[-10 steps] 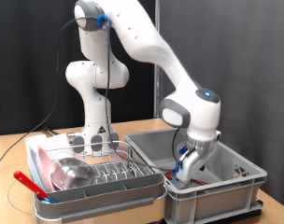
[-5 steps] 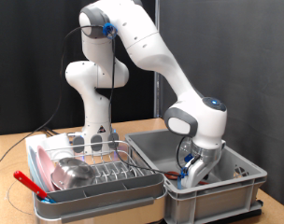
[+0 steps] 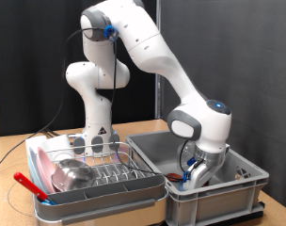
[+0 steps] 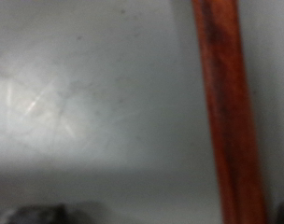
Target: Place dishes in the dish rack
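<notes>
Exterior view: the white Panda arm reaches down from its base at the back of the wooden table (image 3: pixel 16 151) into the grey plastic tub (image 3: pixel 218 193), which sits at the view's right. The gripper (image 3: pixel 193 176) is low inside the tub, near its front wall; the fingers are hidden by the wall and the wrist, so whether they are spread or closed, or grasp anything, cannot be told. Just beside the tub, on the view's left, stands the dish rack (image 3: pixel 96 177): chrome wire frame on a pale tray. A shiny steel bowl (image 3: pixel 71 173) lies in the rack, with a pink plate (image 3: pixel 41 169) at its left side. A red long-handled utensil (image 3: pixel 30 184) rests at the rack's near left corner.

Wrist view: blurred and very close. A grey scratched surface (image 4: pixel 86 93) fills most of the picture, apparently the tub's inside. A thin red-orange bar (image 4: pixel 226 112) runs lengthwise across the frame; what it is cannot be told. Dark, blurred fingertips are seen at the bottom edge.
</notes>
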Robot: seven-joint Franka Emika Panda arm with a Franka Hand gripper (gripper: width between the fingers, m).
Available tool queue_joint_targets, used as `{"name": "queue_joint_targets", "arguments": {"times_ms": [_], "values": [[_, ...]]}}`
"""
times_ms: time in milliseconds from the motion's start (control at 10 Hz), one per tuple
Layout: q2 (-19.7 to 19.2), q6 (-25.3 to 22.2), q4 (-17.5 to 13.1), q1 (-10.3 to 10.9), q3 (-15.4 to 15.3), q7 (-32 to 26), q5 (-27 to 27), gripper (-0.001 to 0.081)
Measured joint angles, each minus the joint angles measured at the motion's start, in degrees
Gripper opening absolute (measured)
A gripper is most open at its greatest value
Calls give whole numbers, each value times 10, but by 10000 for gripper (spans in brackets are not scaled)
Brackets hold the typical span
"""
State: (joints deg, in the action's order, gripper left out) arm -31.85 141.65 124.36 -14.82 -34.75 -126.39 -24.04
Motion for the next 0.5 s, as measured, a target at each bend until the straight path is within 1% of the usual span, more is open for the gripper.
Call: {"name": "queue_joint_targets", "arguments": {"times_ms": [100,200,300,400,500], "values": [[-2,-2,-4,0,2,1,1,407],[-6,-6,-9,0,4,1,2,407],[-9,-11,-15,-1,5,2,4,200],[-11,-15,-19,-2,5,2,7,200],[-12,-17,-21,-2,5,2,12,84]]}}
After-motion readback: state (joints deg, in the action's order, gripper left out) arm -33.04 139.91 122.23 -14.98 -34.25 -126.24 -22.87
